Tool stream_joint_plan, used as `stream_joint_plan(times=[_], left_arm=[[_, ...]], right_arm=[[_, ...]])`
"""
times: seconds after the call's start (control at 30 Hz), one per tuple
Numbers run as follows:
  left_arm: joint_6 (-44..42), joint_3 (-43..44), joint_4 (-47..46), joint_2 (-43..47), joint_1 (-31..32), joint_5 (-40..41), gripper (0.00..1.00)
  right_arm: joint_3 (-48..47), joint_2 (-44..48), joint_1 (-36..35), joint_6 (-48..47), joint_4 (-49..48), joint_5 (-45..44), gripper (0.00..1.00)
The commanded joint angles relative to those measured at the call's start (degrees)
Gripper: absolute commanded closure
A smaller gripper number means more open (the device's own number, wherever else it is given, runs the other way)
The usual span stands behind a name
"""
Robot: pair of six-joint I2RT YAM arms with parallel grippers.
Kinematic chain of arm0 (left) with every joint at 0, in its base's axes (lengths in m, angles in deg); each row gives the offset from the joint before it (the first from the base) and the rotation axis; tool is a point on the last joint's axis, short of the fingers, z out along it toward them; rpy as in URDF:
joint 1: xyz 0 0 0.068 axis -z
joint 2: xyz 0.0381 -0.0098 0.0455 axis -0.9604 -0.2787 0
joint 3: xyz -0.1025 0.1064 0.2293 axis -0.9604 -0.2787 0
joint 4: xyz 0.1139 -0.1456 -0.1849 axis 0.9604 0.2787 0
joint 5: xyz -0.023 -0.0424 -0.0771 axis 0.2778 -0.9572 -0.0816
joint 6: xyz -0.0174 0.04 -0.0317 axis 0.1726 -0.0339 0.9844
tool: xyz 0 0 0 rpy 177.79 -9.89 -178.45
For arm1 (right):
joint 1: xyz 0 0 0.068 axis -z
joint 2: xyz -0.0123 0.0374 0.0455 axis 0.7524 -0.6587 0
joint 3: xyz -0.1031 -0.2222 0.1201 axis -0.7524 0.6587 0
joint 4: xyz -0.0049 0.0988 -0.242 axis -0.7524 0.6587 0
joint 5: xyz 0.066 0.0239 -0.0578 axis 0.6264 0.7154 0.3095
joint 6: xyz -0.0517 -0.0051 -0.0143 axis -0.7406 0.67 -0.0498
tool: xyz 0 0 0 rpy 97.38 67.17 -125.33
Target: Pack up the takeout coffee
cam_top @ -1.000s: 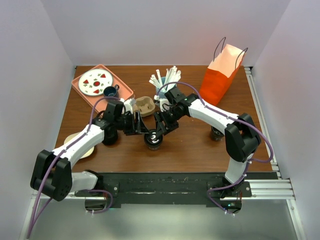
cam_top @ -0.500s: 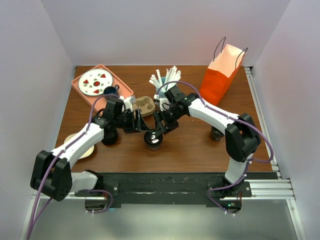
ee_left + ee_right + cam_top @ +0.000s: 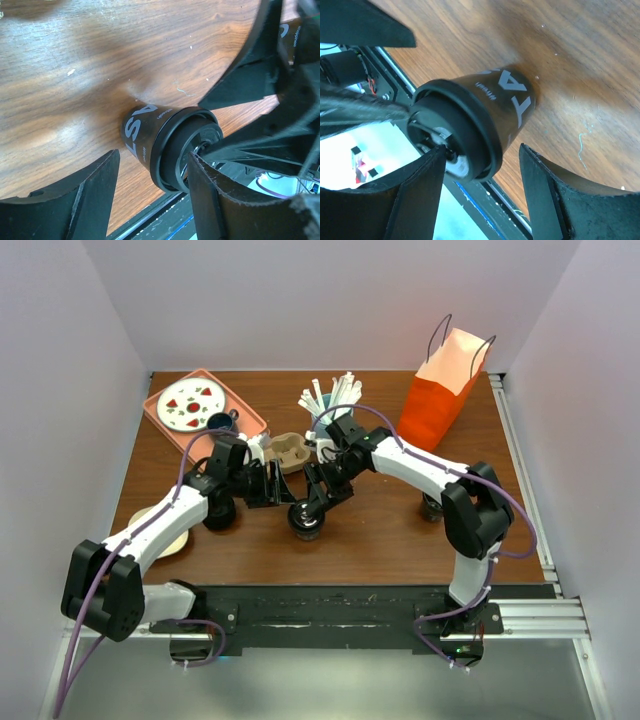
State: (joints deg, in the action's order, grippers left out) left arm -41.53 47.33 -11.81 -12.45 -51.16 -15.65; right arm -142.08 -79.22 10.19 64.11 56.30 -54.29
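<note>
A black lidded coffee cup (image 3: 306, 519) with white lettering stands on the wooden table between my two grippers. In the left wrist view the cup (image 3: 150, 132) lies between my open fingers, its lid close to the right finger (image 3: 225, 200). In the right wrist view the cup (image 3: 490, 112) lies in the gap of my open fingers. My left gripper (image 3: 281, 491) (image 3: 154, 154) is just left of the cup. My right gripper (image 3: 318, 500) (image 3: 482, 148) is just above and right of it. Neither is shut on it. The cardboard cup carrier (image 3: 290, 451) sits behind them. The orange paper bag (image 3: 447, 387) stands at the back right.
A second black cup (image 3: 219, 512) stands by my left arm and a third (image 3: 433, 506) by my right arm. A pink tray (image 3: 245, 415) with a plate is at the back left. A holder of straws (image 3: 330, 400) is at the back centre. A tan disc (image 3: 160, 532) lies at the left.
My right gripper has shifted slightly left, closer over the cup. My left gripper has hardly moved. The cup has stayed in place.
</note>
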Motion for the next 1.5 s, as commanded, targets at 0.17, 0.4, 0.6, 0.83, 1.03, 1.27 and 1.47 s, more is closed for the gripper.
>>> stream_joint_plan(times=[0.17,0.4,0.6,0.83,1.03,1.27,1.47], left_arm=[[-1.2,-0.77,-1.94,-0.11,0.28,-0.67,0.43],[-2.25,-1.22,-1.06,0.15,0.28,-0.41,0.44],[-3.22,-1.39,-0.44,-0.11,0.2,-0.05,0.45],[-3.83,0.63,0.79,0.59,-0.77,-1.28,0.45],[-4.54,-0.5,-0.53,2.35,-4.72,-5.41,0.54],[-4.28,-3.41,-4.57,2.09,-7.01,-13.32,0.57],[-4.27,-5.78,-6.68,1.56,-6.92,-14.47,0.58]], right_arm=[[0.28,-0.51,-0.41,1.61,-3.62,1.57,0.44],[3.79,0.28,-0.41,1.25,-4.58,0.25,0.57],[5.73,0.37,-0.5,0.99,-5.73,0.34,0.58],[5.73,0.46,-0.5,0.99,-5.46,0.16,0.59],[5.82,0.37,-0.5,0.99,-5.11,-0.19,0.59],[5.73,0.28,-0.41,1.08,-4.85,-0.28,0.6],[5.2,-0.07,-0.5,1.17,-4.94,-0.28,0.59]])
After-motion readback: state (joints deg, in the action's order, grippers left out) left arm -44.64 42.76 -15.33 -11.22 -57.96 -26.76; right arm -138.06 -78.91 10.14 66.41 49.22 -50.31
